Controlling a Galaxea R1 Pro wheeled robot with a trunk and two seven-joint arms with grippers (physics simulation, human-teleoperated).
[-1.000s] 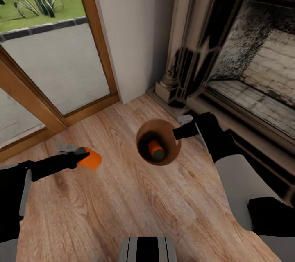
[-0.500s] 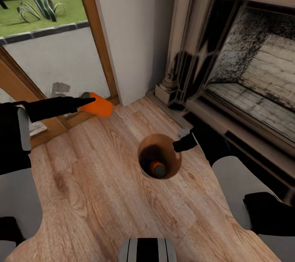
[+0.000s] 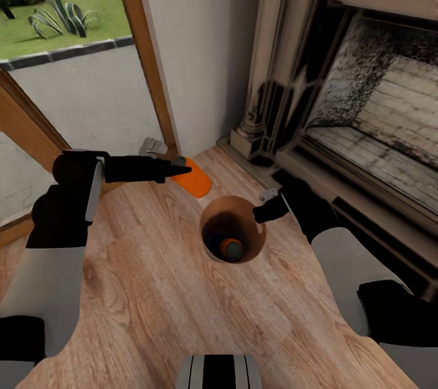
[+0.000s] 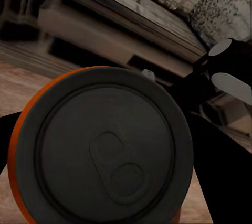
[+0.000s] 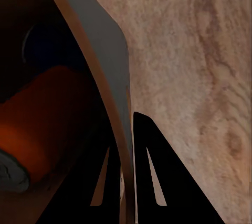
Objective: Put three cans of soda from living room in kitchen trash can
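So far left there's the wood-framed glass door (image 3: 73, 91) with patio and grass outside, its frame running down to the light wood floor (image 3: 152, 292). Plenty of open floor in front of the robot, nothing lying on the planks between the door and the bin. A plain wall (image 3: 201, 42) sits between the door frame and the fireplace (image 3: 365, 103), whose raised hearth edge cuts diagonally along the right side, so that side is pretty boxed in.

The left gripper (image 3: 176, 167) is up off the floor, fingers closed on an orange can (image 3: 193, 181), which is tipped on its side and hangs just past the bin's rim on the door side, not over the opening yet. From the left wrist camera you're staring straight at that can's grey lid with the pull tab (image 4: 105, 145), orange rim around it, and the right arm (image 4: 220, 77) behind it.

The trash can (image 3: 255, 243) stands upright on the floor about centre, copper-brown inside. In it there's another orange can (image 3: 231, 248), grey top facing up, leaning in the bottom. The right wrist camera also shows a dark blue shape (image 5: 44, 48) behind the orange one (image 5: 42, 114), looks like the blue can but it's murky.

The right gripper (image 3: 267, 206) is pinched on the bin's rim at the fireplace side: one finger (image 5: 152, 166) outside the wall (image 5: 100, 56), the other inside.
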